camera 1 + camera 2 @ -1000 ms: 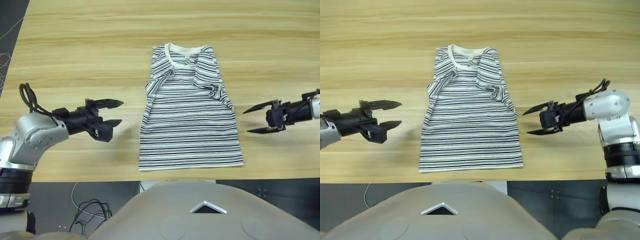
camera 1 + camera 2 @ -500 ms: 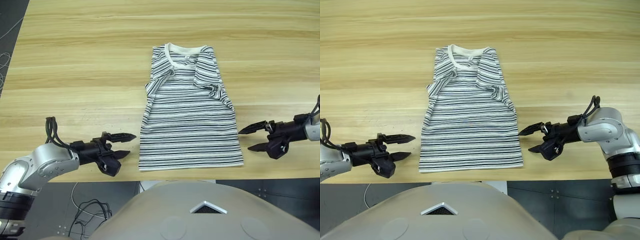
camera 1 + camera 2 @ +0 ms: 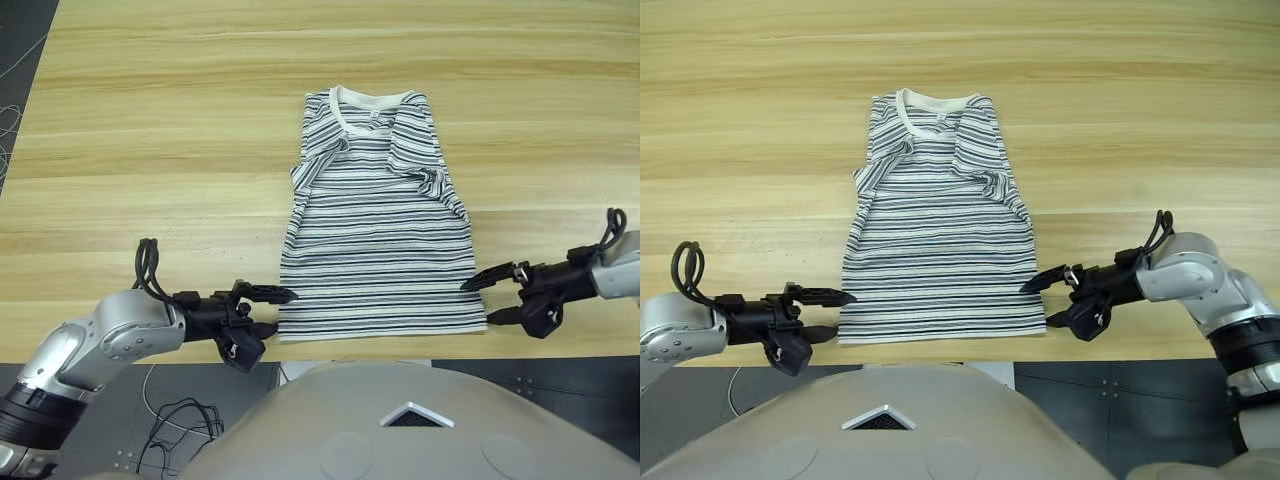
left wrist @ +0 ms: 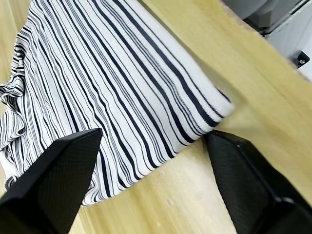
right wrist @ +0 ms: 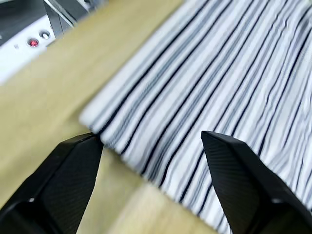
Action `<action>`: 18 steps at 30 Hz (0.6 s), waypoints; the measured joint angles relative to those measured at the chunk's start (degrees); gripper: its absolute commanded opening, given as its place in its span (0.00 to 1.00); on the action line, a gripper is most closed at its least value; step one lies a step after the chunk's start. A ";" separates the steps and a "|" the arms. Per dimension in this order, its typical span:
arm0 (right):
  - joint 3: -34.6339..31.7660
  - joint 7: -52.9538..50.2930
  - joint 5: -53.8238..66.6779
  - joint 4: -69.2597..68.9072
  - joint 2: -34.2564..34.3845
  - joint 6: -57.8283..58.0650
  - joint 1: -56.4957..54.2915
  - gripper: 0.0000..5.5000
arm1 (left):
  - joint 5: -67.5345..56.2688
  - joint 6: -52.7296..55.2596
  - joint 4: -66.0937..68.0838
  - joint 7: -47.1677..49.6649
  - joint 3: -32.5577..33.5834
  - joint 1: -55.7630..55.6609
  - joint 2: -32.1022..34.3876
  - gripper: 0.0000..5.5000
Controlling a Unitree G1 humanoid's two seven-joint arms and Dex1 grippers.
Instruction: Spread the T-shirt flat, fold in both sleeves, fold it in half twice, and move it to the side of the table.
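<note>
The striped T-shirt [image 3: 376,230] lies flat on the wooden table [image 3: 160,140] with both sleeves folded in, its cream collar toward the far side. My left gripper [image 3: 270,310] is open at the hem's near left corner, one finger over the cloth's edge and one beside it. My right gripper [image 3: 487,296] is open at the hem's near right corner. The left wrist view has that corner of the T-shirt [image 4: 146,92] between its spread fingers [image 4: 53,185]. In the right wrist view the T-shirt [image 5: 195,97] corner lies between its open fingers [image 5: 68,190].
The table's front edge [image 3: 400,358] runs just under the hem and both grippers. Wide bare wood lies left, right and beyond the shirt. Cables [image 3: 180,425] hang below the table's near left.
Both grippers have come down from beside the shirt's middle to the table's near edge and moved inward to the hem's two corners. The shirt has not moved.
</note>
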 measured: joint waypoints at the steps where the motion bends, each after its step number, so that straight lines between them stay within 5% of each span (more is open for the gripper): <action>1: 0.48 0.35 0.46 -0.79 0.00 0.92 -0.01 0.66 | -0.12 0.18 0.02 -0.01 -0.23 -0.11 -0.24 0.70; 7: 2.10 2.43 1.45 -4.20 -0.10 4.70 0.08 0.67 | -0.47 2.36 -0.83 -0.76 -1.85 -1.51 -0.84 0.65; 18: 2.70 6.00 1.38 -7.59 0.29 12.32 -1.48 0.30 | -2.86 7.72 -4.07 -4.54 -3.94 -4.03 -1.47 0.33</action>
